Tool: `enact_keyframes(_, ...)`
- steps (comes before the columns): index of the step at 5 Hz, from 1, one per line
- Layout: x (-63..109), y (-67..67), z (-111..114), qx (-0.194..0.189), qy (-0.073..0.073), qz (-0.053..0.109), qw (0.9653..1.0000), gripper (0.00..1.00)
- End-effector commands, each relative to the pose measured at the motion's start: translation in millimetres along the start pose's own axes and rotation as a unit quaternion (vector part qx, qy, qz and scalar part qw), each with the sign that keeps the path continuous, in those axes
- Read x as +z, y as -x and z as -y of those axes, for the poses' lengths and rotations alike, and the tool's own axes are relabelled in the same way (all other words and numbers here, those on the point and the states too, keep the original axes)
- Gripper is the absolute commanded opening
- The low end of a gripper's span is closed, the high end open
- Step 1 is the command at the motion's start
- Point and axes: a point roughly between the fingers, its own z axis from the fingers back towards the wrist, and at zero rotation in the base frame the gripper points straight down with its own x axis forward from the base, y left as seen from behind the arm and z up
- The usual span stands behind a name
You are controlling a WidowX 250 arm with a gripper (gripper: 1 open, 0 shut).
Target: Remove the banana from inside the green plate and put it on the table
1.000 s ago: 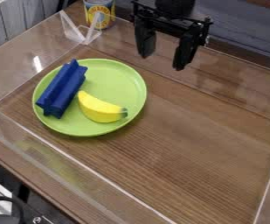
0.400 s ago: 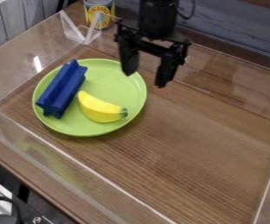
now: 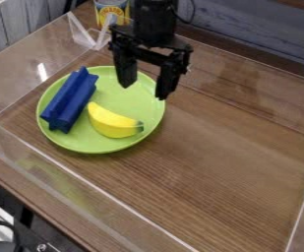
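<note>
Yellow banana inside green plate

The arm is cut off above; the end effector hides part of the green plate's rim.

You're looking at a lab test bench: clear acrylic walls are fencing the wood-grain table, with toy props sitting in a green plate.

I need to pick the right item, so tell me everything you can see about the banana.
The banana is a small, curved yellow toy of smooth plastic look, with a dark greenish tip pointing right. It lies flat inside the green plate, toward its near edge, just right of the blue block; whether they touch is unclear. The open hand hangs above the plate behind it, not touching it.
</note>
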Motion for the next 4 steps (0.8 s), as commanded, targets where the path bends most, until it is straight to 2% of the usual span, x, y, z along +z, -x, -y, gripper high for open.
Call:
enact_keyframes(1,16.1,2.7,-11.0,0.000,-0.004,0.037,0.9993,1.00)
enact_keyframes(4,4.6,4.5,-28.3,0.023,-0.001,0.042,0.9989,1.00)
